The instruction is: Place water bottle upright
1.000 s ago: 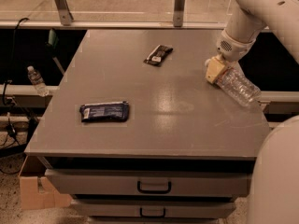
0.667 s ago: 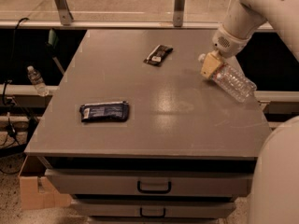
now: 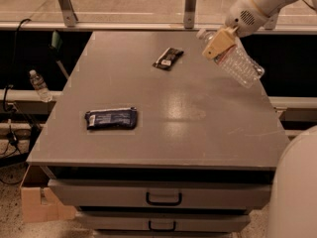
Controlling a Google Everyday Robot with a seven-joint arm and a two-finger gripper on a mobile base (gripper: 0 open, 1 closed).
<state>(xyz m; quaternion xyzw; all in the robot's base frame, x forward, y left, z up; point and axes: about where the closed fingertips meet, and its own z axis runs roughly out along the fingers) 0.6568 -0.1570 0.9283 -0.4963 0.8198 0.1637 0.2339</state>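
The gripper (image 3: 218, 42) is clamped near the capped end of the water bottle (image 3: 241, 64). The bottle is tilted at the grey table's (image 3: 198, 133) far right edge, cap up-left. A dark blue snack packet (image 3: 111, 118) lies front left, with a black wrapper (image 3: 168, 58) farther back.

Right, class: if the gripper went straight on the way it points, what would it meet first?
The gripper, at the table's far right corner and shut on the water bottle, points down toward the middle; it would probably meet the table top first, near the dark packet. Depth is uncertain.
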